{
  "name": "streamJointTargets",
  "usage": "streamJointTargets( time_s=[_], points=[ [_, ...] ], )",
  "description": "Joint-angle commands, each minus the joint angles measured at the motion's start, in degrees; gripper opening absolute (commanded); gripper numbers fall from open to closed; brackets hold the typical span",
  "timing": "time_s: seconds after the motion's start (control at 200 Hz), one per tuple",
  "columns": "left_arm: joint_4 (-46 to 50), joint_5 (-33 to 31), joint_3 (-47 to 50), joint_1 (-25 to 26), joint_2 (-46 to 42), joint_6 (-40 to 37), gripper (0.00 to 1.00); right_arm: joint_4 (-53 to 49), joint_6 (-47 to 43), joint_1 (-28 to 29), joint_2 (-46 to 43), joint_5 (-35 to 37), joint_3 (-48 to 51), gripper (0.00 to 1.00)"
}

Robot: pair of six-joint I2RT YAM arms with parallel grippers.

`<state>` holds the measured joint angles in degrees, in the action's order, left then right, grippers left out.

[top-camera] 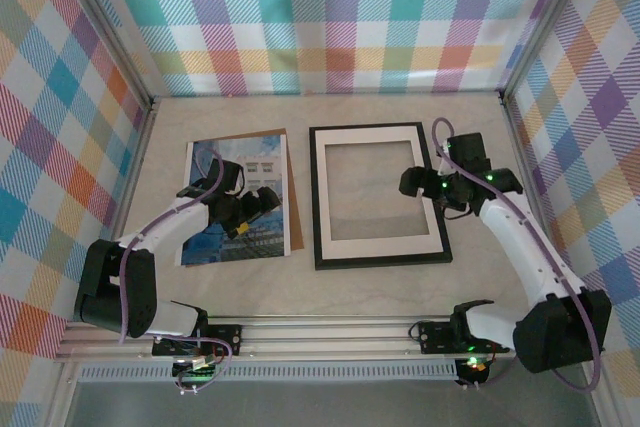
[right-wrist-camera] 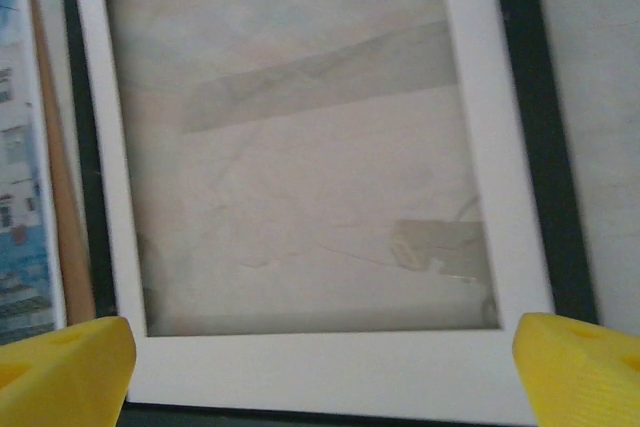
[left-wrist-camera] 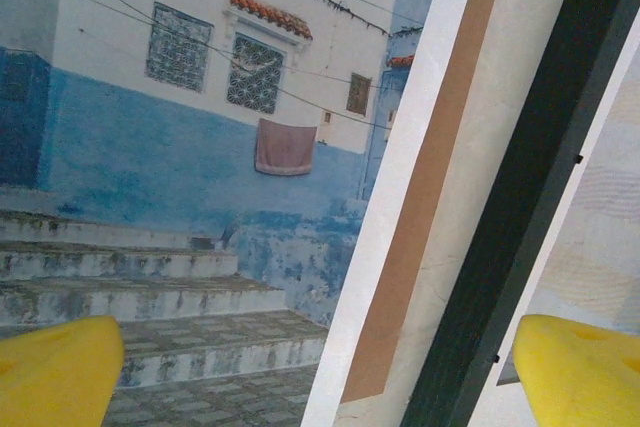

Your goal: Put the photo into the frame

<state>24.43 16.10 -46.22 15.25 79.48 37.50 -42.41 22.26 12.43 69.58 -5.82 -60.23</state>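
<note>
The white-bordered paper print of blue and white buildings, the photo (top-camera: 262,162), lies face up on a plain brown backing board (top-camera: 293,197), on the left part of the pale tabletop (top-camera: 300,297). Its long axis runs from the arms' side toward the far wall, with the top of the printed scene at the far end. Just to its right, across a narrow strip of tabletop, lies the thin black rectangular frame (top-camera: 380,260) with its white mat (top-camera: 380,239), lined up the same way. Its opening is empty, so I judge the task not yet started: the photo has to be lifted and laid in. The left fingers (left-wrist-camera: 60,372) hover spread wide over the photo's right edge, and the right fingers (right-wrist-camera: 575,367) are spread over the frame, both holding nothing.
</note>
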Motion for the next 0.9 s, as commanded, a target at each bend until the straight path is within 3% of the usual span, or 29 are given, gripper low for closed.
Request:
streamJointTargets(
  time_s=[0.0, 0.145, 0.34, 0.55, 0.67, 0.895],
  points=[
    [3.12, -1.37, 0.8, -0.54, -3.01, -1.91, 1.0, 6.18, 4.06, 3.0, 3.85, -4.03, -0.75, 0.93],
    [3.62, -2.9, 3.4, -1.22, -5.51, -1.57, 1.0, 11.17, 6.71, 7.22, 11.89, -1.98, -4.09, 0.74],
    [1.47, -2.41, 4.16, -2.06, -4.19, 0.37, 1.0, 17.4, 6.75, 14.24, 27.91, 1.18, -17.09, 0.44],
    [-0.54, -1.96, 3.06, -2.1, -1.83, 0.83, 1.0, 22.62, 8.09, 17.93, 44.69, 3.85, -31.44, 0.32],
    [-2.28, -1.1, 2.59, -2.15, -0.09, 1.19, 1.0, 24.77, 9.02, 17.99, 52.66, 1.97, -38.96, 0.27],
    [-3.38, -1.02, 2.27, -2.15, 0.72, 0.53, 1.0, 25.22, 10.15, 17.98, 65.46, -2.79, -54.39, 0.25]
  ],
)
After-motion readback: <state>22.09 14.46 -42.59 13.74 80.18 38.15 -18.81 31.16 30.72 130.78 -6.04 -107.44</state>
